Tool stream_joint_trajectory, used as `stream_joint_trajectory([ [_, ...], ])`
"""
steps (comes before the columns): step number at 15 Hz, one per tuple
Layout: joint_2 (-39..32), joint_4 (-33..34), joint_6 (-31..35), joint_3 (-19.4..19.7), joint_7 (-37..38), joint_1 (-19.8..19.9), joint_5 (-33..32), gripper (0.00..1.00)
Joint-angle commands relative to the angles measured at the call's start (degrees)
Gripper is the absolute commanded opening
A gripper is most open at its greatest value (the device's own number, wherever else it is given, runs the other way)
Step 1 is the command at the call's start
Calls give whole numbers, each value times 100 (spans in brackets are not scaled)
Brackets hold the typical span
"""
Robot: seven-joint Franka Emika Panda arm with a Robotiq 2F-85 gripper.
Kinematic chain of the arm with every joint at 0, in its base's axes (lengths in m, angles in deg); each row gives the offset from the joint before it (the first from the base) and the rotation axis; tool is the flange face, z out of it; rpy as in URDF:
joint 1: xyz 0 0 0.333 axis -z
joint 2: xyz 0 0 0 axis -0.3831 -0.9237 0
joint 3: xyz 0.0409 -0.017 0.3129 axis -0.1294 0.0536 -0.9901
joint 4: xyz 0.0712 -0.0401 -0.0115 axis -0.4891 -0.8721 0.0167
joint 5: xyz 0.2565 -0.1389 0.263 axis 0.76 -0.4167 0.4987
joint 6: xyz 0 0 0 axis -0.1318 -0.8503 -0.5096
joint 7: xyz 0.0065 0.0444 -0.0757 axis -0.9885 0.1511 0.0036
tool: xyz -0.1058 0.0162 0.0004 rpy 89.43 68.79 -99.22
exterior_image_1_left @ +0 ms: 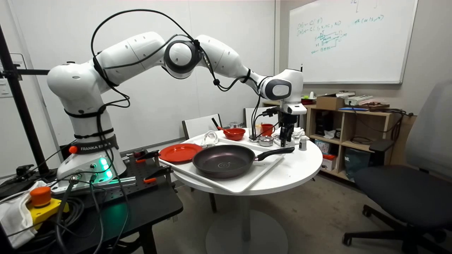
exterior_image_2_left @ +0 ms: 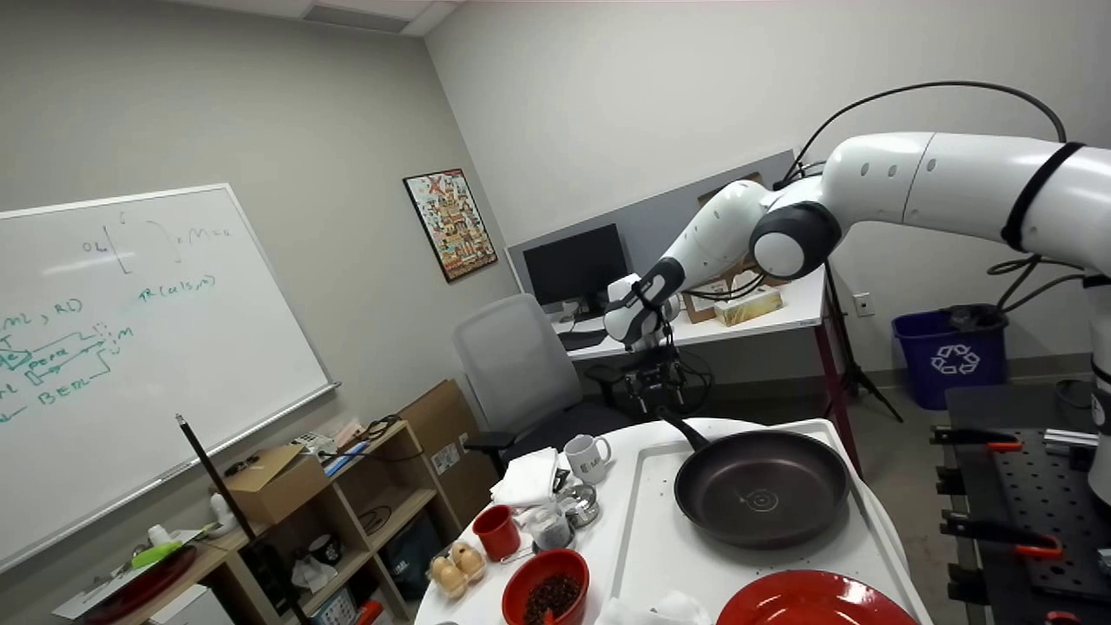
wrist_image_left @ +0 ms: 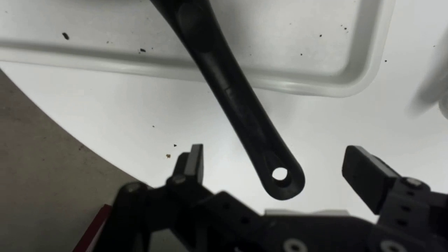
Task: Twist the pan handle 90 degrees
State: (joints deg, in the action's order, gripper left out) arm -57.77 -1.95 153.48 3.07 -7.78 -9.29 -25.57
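Note:
The black pan (exterior_image_1_left: pixel 224 161) rests on a white tray (exterior_image_2_left: pixel 651 529) on the round table. Its long dark pan handle (wrist_image_left: pixel 238 105) reaches past the tray's rim, over the bare tabletop, and ends in a round hole. My gripper (wrist_image_left: pixel 273 157) is open, pointing down, with the handle's end showing in the gap between its fingers, touching neither of them. In an exterior view the gripper (exterior_image_1_left: pixel 285 143) stands at the handle's tip, fingertips around or slightly above its height; how deep they reach cannot be told. In an exterior view the pan (exterior_image_2_left: pixel 764 486) lies with its handle (exterior_image_2_left: pixel 684 429) toward the gripper (exterior_image_2_left: pixel 655 399).
A red plate (exterior_image_1_left: pixel 180 152) overlaps the tray beside the pan. Near the gripper stand a small white bottle (exterior_image_1_left: pixel 303 143), a metal tin (exterior_image_1_left: pixel 266 141), a red cup (exterior_image_1_left: pixel 267 129) and a white mug (exterior_image_2_left: pixel 588 460). A red bowl (exterior_image_1_left: pixel 234 134) and eggs (exterior_image_2_left: pixel 457 570) sit farther along.

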Motion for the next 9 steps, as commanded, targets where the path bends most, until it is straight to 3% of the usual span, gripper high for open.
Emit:
stream_joint_trajectory([
  [1,-229,332,-233,121,-237,-140,-358,100],
  [9,-419,522,-259,91,-1220,-218,-968,100],
])
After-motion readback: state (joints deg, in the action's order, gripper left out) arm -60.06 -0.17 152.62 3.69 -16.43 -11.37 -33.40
